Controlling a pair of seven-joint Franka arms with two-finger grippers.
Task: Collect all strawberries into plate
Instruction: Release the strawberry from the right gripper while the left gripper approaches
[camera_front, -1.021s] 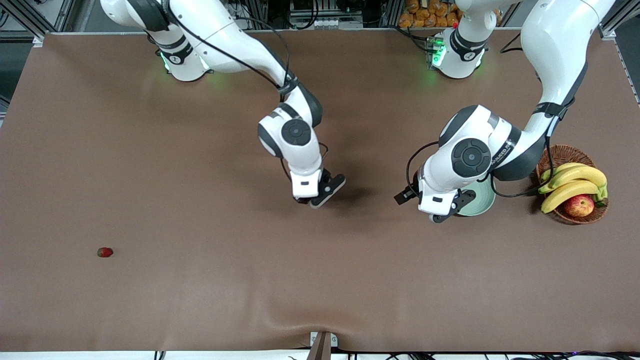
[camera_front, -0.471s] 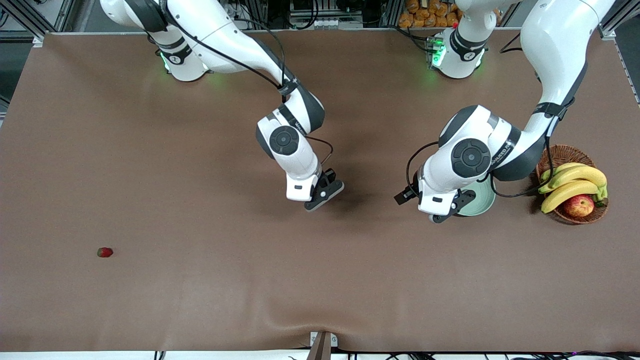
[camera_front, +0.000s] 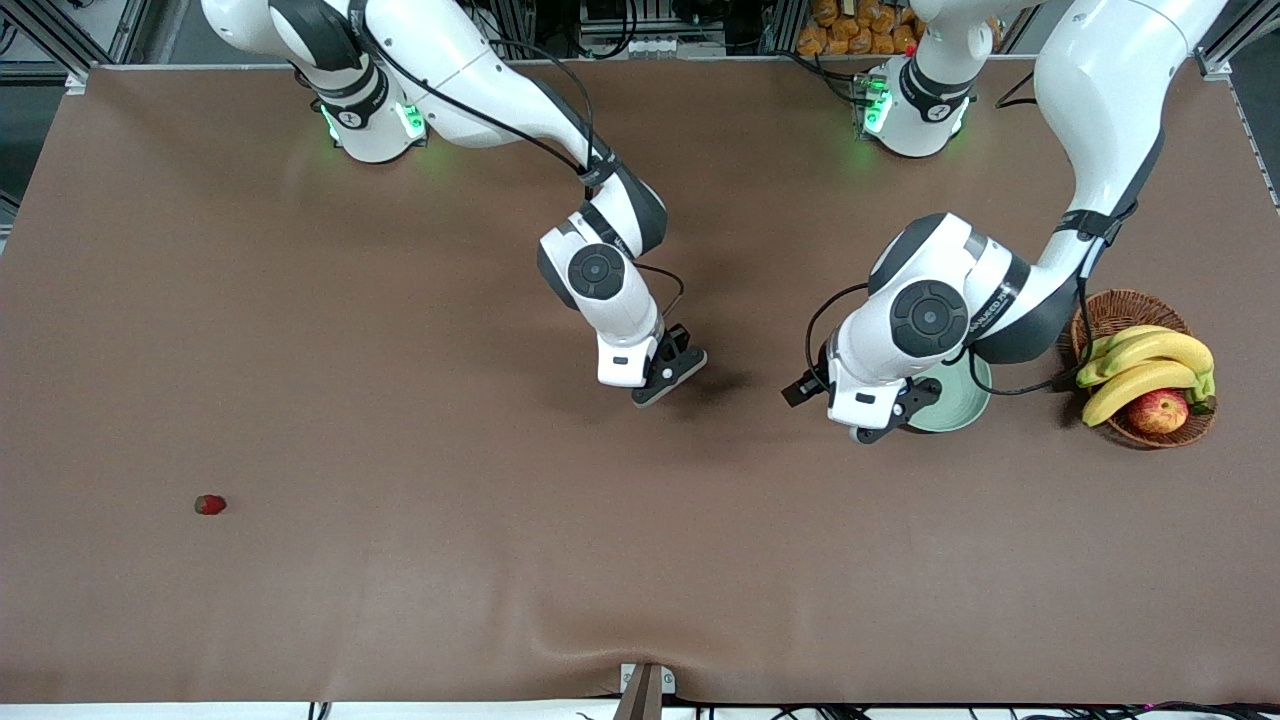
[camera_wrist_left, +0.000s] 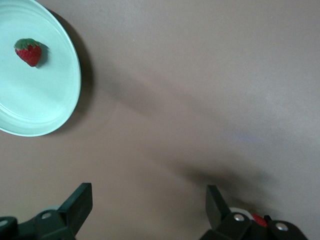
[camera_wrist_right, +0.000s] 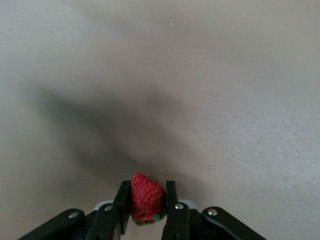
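Red berries, three: a small red strawberry (camera_wrist_right: 146, 204) pinched in the right gripper (camera_wrist_right: 145, 207) over bare brown table, toward the round pale mint-green plate (camera_wrist_left: 60, 107); a second strawberry (camera_wrist_left: 28, 52) on that plate; a third strawberry (camera_front: 209, 505) well apart from it. Left gripper (camera_wrist_left: 145, 207) spread empty beside the plate, waiting. Risk: shallow grip, berry may slip in transit.

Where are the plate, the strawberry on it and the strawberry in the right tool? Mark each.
plate (camera_wrist_left: 35, 107): left wrist view, bare inner surface.
strawberry on the plate (camera_wrist_left: 29, 52): left wrist view, red body.
strawberry in the right tool (camera_wrist_right: 146, 197): right wrist view, red body between the fingers.
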